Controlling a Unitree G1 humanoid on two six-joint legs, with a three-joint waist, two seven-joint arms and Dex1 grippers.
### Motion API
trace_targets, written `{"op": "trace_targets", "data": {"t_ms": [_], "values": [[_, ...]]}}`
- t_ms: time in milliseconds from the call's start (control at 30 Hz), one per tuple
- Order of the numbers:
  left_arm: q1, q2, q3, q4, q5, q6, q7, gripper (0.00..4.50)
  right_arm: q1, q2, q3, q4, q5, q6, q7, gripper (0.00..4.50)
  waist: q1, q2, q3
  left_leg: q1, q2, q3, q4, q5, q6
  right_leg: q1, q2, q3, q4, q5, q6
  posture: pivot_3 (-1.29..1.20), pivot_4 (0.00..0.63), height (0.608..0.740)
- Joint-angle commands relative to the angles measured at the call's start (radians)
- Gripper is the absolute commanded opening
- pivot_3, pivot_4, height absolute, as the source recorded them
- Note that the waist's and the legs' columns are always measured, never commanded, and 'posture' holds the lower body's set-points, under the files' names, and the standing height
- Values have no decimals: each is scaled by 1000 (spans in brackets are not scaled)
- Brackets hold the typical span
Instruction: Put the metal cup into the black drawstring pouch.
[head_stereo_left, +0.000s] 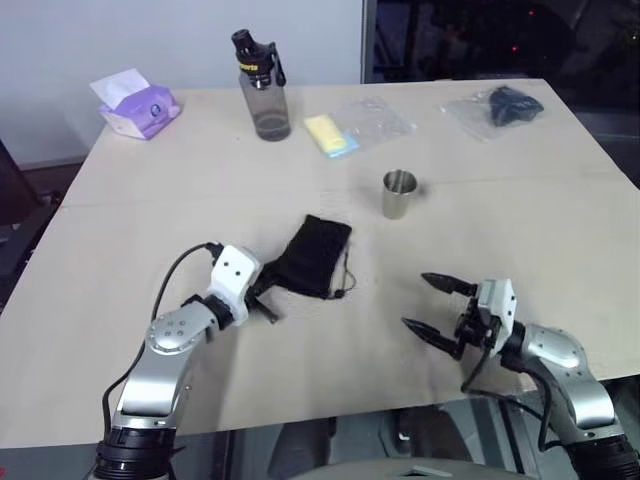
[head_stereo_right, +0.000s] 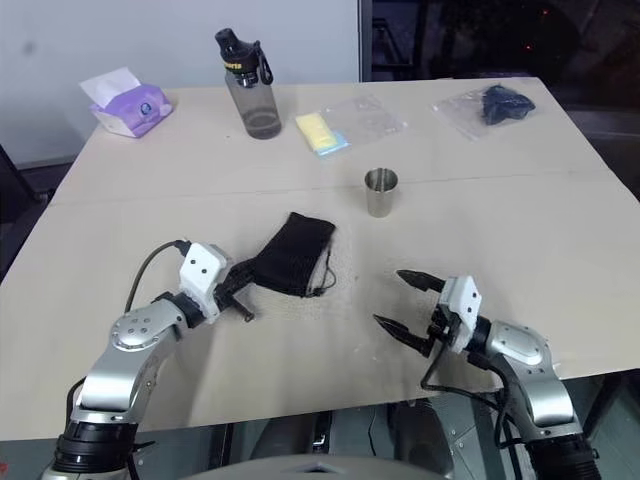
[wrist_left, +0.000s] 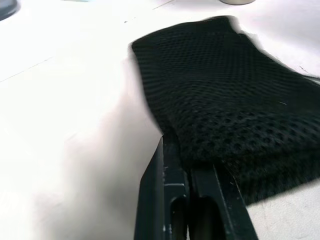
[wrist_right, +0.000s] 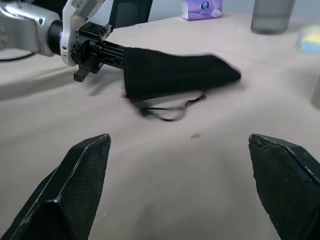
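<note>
The black drawstring pouch (head_stereo_left: 312, 255) lies flat near the middle of the table, its thin cord (wrist_right: 170, 111) trailing off one side. My left gripper (head_stereo_left: 265, 290) is at the pouch's near end. In the left wrist view its fingers (wrist_left: 170, 200) are pressed together with the mesh fabric (wrist_left: 225, 100) caught at their tips. The metal cup (head_stereo_left: 399, 193), a small shiny tumbler, stands upright beyond and to the right of the pouch, touched by nothing. My right gripper (head_stereo_left: 415, 300) hovers to the right of the pouch, open wide and holding nothing, its fingers (wrist_right: 85, 170) pointing toward the pouch.
At the back of the table stand a grey bottle with a black cap (head_stereo_left: 264, 90), a purple tissue pack (head_stereo_left: 137, 105), a yellow item in a clear bag (head_stereo_left: 330, 133) and a dark bundle in a clear bag (head_stereo_left: 505, 107). The table's front edge (head_stereo_left: 330, 418) runs just behind both arms.
</note>
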Motion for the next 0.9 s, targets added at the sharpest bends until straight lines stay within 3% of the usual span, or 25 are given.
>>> {"op": "trace_targets", "data": {"t_ms": [33,200,367,567,767,900], "values": [[-24,-6,-2,-39,-11,24,10,77,-153,14,-32,-66,-64,3,-126,4500,-2,0,0,0,0,0,0,0,0,0,0,0,0,0,0,0,150,740],[-64,-27,-2,-56,9,89,70,77,-361,-5,27,-34,-246,73,-255,4500,4,0,0,0,-1,-1,0,0,0,0,1,-1,1,1,-1,0,150,740],[-110,-75,-13,-73,23,168,149,77,-576,-73,170,166,-523,93,-298,4500,3,-1,0,-2,-4,-2,0,0,0,-1,0,-2,1,4,-2,0,150,740],[-150,-105,-6,-111,9,250,199,77,-730,-64,267,404,-626,1,-278,4500,-1,-1,0,-2,-4,-2,0,0,0,-1,0,-1,1,5,-1,0,150,740],[-147,-105,1,-144,14,289,224,77,-781,-70,317,512,-684,-111,-263,4500,-2,-1,0,-2,-4,-2,0,0,0,-1,0,-1,1,5,-1,0,150,740],[-135,-99,13,-153,14,293,231,0,-770,-99,322,506,-703,-126,-227,2791,-2,-1,0,-2,-4,-2,0,0,0,-1,-1,-1,1,5,-1,0,150,740]]}}
